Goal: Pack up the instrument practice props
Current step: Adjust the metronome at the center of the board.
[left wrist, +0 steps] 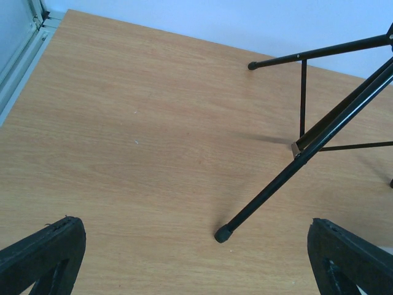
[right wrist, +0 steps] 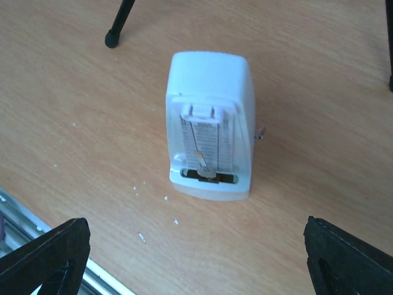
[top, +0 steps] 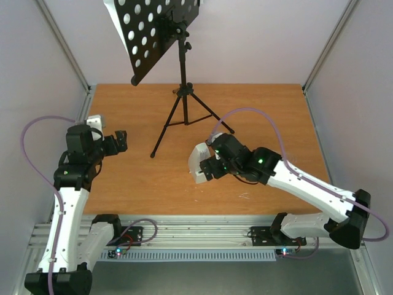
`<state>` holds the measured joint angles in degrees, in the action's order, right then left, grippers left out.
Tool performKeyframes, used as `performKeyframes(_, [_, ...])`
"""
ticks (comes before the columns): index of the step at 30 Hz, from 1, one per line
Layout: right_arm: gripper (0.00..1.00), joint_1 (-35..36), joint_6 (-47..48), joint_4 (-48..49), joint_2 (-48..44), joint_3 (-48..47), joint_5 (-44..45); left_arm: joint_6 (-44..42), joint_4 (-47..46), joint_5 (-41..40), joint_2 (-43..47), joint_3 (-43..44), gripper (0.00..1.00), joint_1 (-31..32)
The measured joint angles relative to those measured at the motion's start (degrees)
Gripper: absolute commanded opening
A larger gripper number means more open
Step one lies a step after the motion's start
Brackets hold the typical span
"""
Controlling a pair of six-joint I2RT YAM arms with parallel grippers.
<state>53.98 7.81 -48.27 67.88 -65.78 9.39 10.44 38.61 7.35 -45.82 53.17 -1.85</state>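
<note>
The black tripod music stand [top: 182,92] stands at the back middle of the wooden table [top: 276,123], its round-holed desk [top: 150,31] tilted up at the top. One rubber-tipped leg [left wrist: 270,190] ends ahead of my left gripper [left wrist: 196,261], which is open and holds nothing; the gripper [top: 120,142] hovers left of the stand. The small white metronome [right wrist: 212,123] stands upright, its pendulum face towards my right gripper [right wrist: 196,258]. That gripper is open, just short of the metronome [top: 198,161], fingers wide on either side.
Small white specks [right wrist: 140,236] lie on the wood in front of the metronome. The metal rail [top: 184,230] of the near table edge runs behind the right gripper. Another tripod foot [right wrist: 112,42] rests beyond the metronome. Frame posts and pale walls close in the sides.
</note>
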Motion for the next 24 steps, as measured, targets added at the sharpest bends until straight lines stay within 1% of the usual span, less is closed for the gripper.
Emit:
performKeyframes(4, [0.92, 0.7, -0.5, 1.9, 4.3, -1.6, 1.6, 0.0, 0.0, -0.1, 0.0, 0.0, 0.99, 0.0])
performKeyframes(6, [0.87, 0.7, -0.9, 2.7, 6.6, -3.5, 2.2, 0.0, 0.0, -0.1, 0.0, 0.0, 0.99, 0.0])
performKeyframes(9, [0.84, 0.7, -1.7, 4.3, 9.6, -6.3, 3.0, 0.2, 0.0, 0.1, 0.0, 0.0, 0.99, 0.0])
performKeyframes(15, [0.74, 0.7, -2.4, 5.6, 14.7, -8.5, 5.1, 2.7, 0.0, 1.9, -0.6, 0.6, 0.99, 0.0])
performKeyframes(19, [0.65, 0.7, -2.8, 5.1, 18.7, -10.3, 7.5, 4.6, -0.3, 3.2, -3.8, 4.3, 0.99, 0.0])
performKeyframes(22, [0.55, 0.7, -3.2, 4.1, 20.9, -12.3, 10.1, 5.8, -0.9, 4.0, -7.8, 8.9, 0.99, 0.0])
performKeyframes(24, [0.52, 0.7, -3.5, 3.7, 21.5, -12.9, 11.7, 6.1, -1.4, 4.5, -10.4, 11.8, 0.99, 0.0])
